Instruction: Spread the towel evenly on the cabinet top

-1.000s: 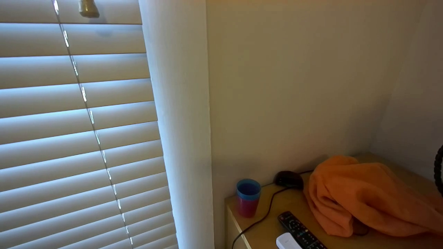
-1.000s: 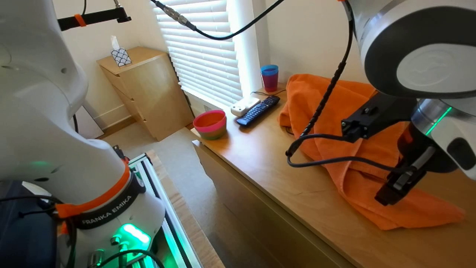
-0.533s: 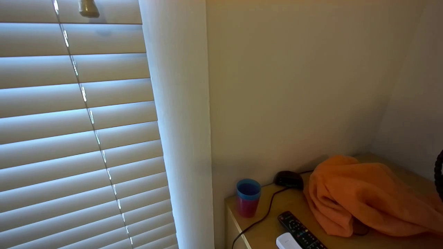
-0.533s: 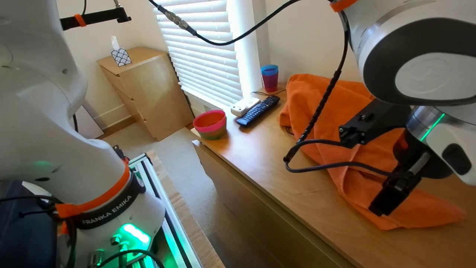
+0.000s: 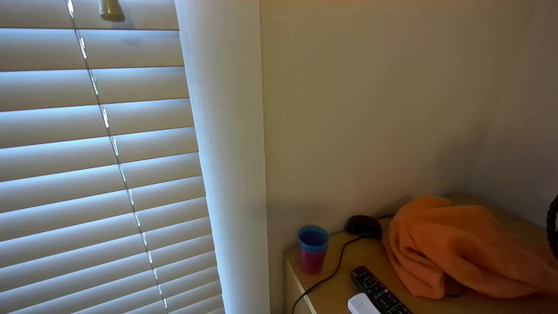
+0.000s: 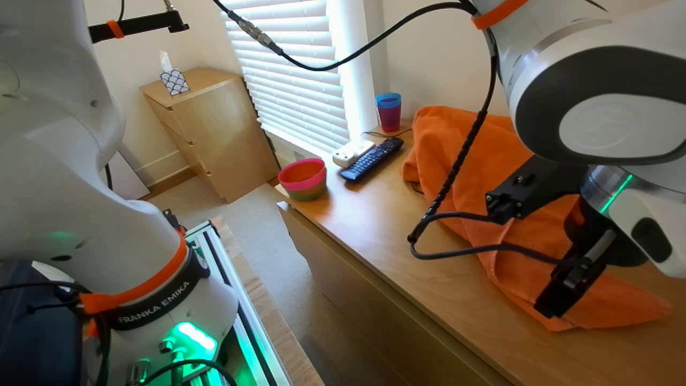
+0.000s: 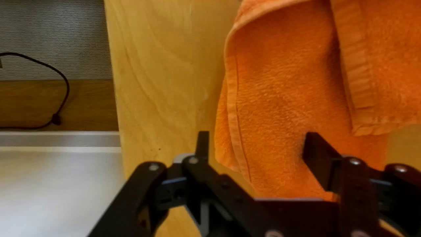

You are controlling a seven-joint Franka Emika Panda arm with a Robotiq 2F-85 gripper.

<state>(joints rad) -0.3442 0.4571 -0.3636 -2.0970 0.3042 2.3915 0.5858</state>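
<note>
The orange towel (image 6: 461, 161) lies bunched and wrinkled on the light wooden cabinet top (image 6: 386, 241). It also shows in an exterior view (image 5: 462, 244), heaped near the wall. In the wrist view the towel (image 7: 279, 85) has a hemmed left edge and a folded-over flap at right. My gripper (image 7: 256, 141) is open with nothing between its fingers. Its left finger (image 7: 202, 144) is over bare wood just left of the towel's edge; its right finger (image 7: 319, 158) is over the towel. In an exterior view the gripper (image 6: 552, 311) is low at the towel's near end; contact cannot be told.
A blue and red cup (image 6: 389, 112), a remote (image 6: 372, 159), a white device (image 6: 352, 153) and a bowl (image 6: 303, 179) stand at the cabinet's far end. A black mouse-like object (image 5: 363, 226) with a cable lies by the towel. The cabinet's front edge (image 7: 115, 82) runs at left in the wrist view.
My arm and gripper have moved down toward the towel's near end and slightly left in an exterior view. The towel has not visibly moved.
</note>
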